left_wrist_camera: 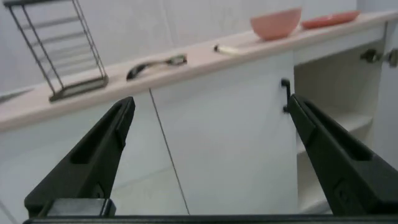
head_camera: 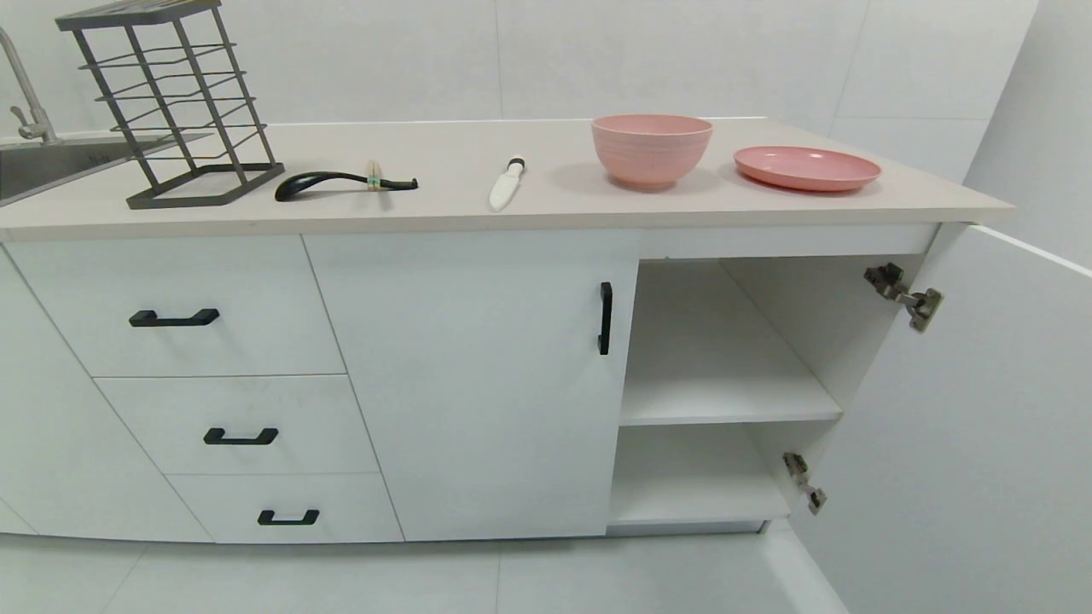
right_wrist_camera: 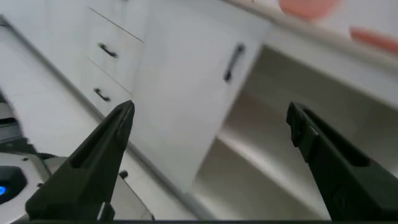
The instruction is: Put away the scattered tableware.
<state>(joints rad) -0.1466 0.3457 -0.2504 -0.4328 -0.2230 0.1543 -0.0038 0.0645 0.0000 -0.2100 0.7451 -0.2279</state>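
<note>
While left gripper [left_wrist_camera: 211,104] and right gripper [right_wrist_camera: 209,107] gape empty, round pink bowl [head_camera: 652,149] and flat pink plate [head_camera: 807,167] sit on beige surface [head_camera: 452,145].

Matt pink plastic bowl [head_camera: 652,149] and plate [head_camera: 806,167], black metal wire rack [head_camera: 175,102], smooth matt countertop [head_camera: 461,175]

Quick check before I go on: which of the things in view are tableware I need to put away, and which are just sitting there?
To put away: pink bowl, pink plate, white knife, black ladle, all on the counter.
Not part of it: wire rack, sink, tap, drawers, open cabinet (possibly where they go).
</note>
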